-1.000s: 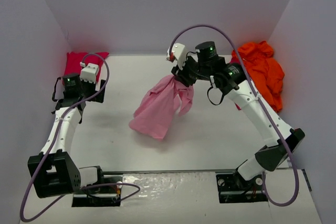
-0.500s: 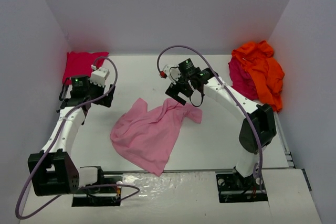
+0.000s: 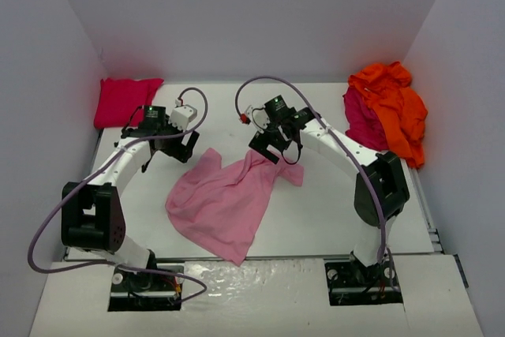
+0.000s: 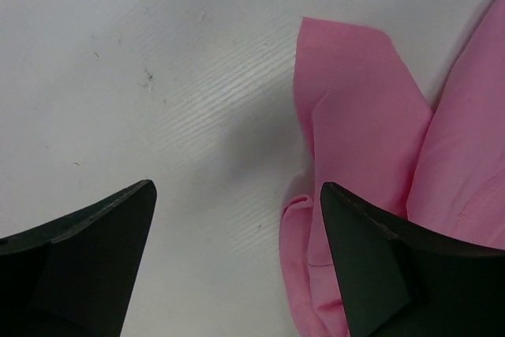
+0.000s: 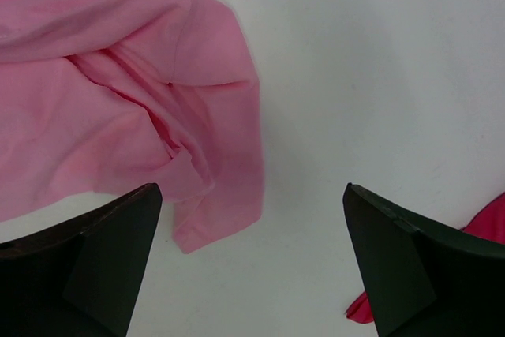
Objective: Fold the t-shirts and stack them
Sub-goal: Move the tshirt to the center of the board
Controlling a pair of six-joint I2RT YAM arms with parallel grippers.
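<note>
The light pink t-shirt (image 3: 223, 203) lies crumpled and spread on the middle of the table, with nothing gripping it. My left gripper (image 3: 177, 147) hovers open at its far left corner; in the left wrist view the gripper (image 4: 237, 262) has bare table between its fingers, and the pink cloth (image 4: 363, 132) reaches under the right finger (image 4: 394, 266). My right gripper (image 3: 267, 150) stands open above the shirt's far right corner (image 5: 213, 187), over the edge of the cloth. A folded red t-shirt (image 3: 122, 100) lies at the back left. The orange t-shirt (image 3: 392, 104) is heaped on the dark crimson one (image 3: 360, 120) at the back right.
Pale walls close in the table (image 3: 316, 211) on the left, back and right. A purple cable loops over each arm. A bit of crimson cloth (image 5: 488, 230) shows at the right edge of the right wrist view.
The right gripper let go of the pink t-shirt it held aloft, and the shirt dropped flat on the table. The left arm swung right to the shirt's far left corner.
</note>
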